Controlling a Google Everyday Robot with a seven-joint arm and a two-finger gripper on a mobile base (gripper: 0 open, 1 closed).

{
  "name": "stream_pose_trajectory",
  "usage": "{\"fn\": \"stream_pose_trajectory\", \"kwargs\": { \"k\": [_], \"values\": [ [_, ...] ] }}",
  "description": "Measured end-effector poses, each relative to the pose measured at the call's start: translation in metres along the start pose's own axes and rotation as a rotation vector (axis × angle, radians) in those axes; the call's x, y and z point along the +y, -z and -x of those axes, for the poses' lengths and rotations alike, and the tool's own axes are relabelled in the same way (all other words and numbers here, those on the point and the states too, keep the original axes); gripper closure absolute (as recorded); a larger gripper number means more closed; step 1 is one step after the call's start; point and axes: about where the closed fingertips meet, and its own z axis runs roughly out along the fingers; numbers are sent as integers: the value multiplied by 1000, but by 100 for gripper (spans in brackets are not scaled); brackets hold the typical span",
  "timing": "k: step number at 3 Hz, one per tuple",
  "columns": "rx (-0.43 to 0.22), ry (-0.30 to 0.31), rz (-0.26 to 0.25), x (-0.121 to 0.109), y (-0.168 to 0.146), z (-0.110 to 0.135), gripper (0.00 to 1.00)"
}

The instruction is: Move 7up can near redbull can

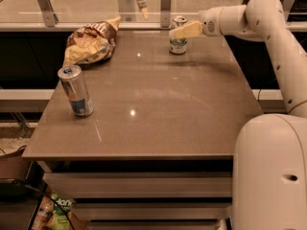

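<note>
The 7up can [178, 43], short with a white and green body and silver top, stands upright at the far middle of the brown table [158, 104]. My gripper [180, 32], with pale yellow fingers, reaches in from the right at the can's upper part and overlaps it in the camera view. The redbull can [76, 91], tall, slim, silver and blue, stands upright near the table's left edge, far from the 7up can.
A crumpled brown and yellow chip bag [90, 44] lies at the far left of the table. A glass railing with metal posts [165, 4] runs behind the table. My white arm [278, 42] spans the right side. Drawers sit below the tabletop.
</note>
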Motion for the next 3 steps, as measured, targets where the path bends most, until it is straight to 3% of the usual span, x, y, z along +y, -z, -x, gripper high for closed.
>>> {"fn": "stream_pose_trajectory", "kwargs": {
  "k": [1,3],
  "values": [
    [-7,3,48,7,-13,3,17],
    [-8,4,58,10,-19,4,64]
  ]
}}
